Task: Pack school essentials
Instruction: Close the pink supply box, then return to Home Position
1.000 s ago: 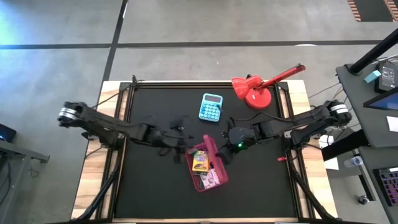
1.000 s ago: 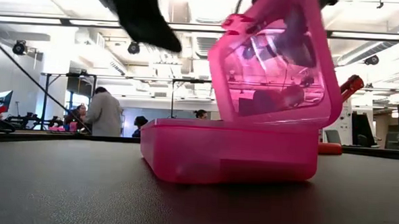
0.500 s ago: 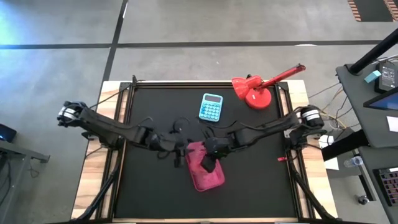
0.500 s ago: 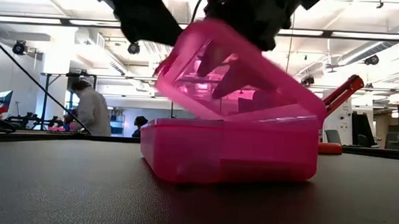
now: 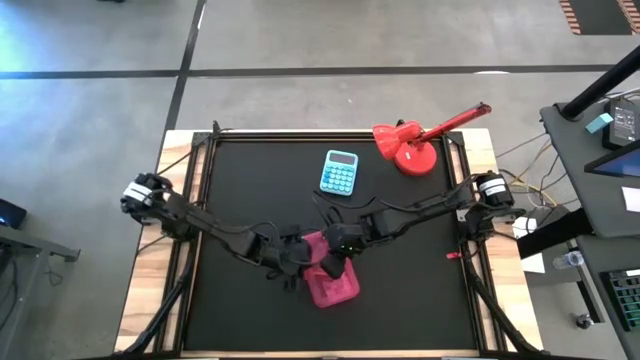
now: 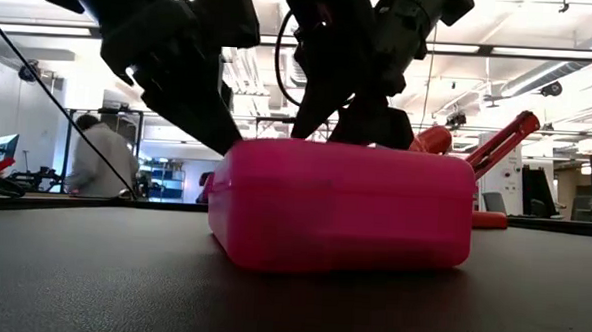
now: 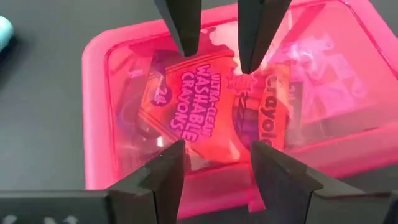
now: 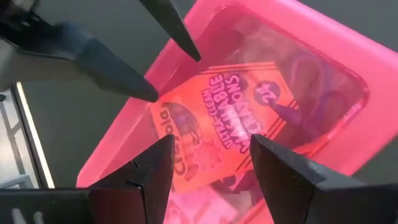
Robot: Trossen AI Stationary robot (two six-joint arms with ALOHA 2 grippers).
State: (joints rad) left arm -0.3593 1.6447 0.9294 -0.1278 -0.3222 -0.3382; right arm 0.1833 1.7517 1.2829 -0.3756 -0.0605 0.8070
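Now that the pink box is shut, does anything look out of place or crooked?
Nothing stands out. The pink box sits flat with its lid down, crayon pack inside; both grippers, left and right, are open above it.

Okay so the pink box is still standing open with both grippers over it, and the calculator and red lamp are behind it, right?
Not quite: the pink box is closed, lid flat in the low view. The rest holds: the left gripper and right gripper are over it, with the calculator and red lamp behind.
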